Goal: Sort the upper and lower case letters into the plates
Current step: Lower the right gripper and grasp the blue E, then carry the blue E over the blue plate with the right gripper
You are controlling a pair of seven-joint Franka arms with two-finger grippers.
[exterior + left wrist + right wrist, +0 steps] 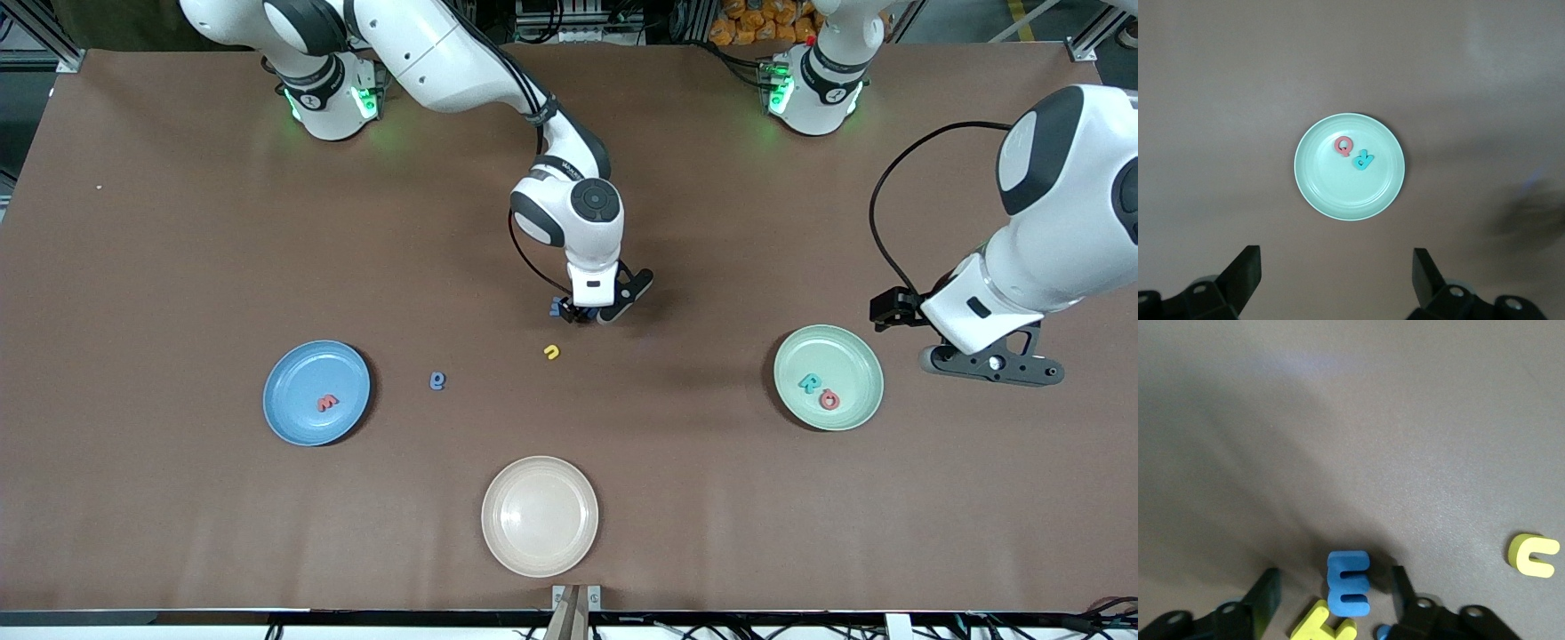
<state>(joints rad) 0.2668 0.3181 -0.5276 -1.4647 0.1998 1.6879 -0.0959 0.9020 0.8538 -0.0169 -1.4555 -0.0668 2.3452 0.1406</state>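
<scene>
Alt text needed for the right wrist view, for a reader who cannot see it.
The right tool is down at the brown table, its black fingers on either side of a flat blue foam letter E, not yet touching it. A yellow foam letter lies partly cut off beside the E, and a small yellow foam lowercase letter lies apart.

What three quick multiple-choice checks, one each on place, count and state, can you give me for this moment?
1. Where is the red Q?
A. in the pale green plate
B. in the blue plate
C. on the bare table

2. How many letters lie in the blue plate?
A. none
B. one
C. three

3. How is the left hand?
A. shut on a letter
B. open and empty
C. resting in the cream plate

Key: 1 A, the Q lies beside the teal R in the green plate; 2 B, only one red letter there; 3 B, its fingers stand wide apart above the green plate.
</scene>
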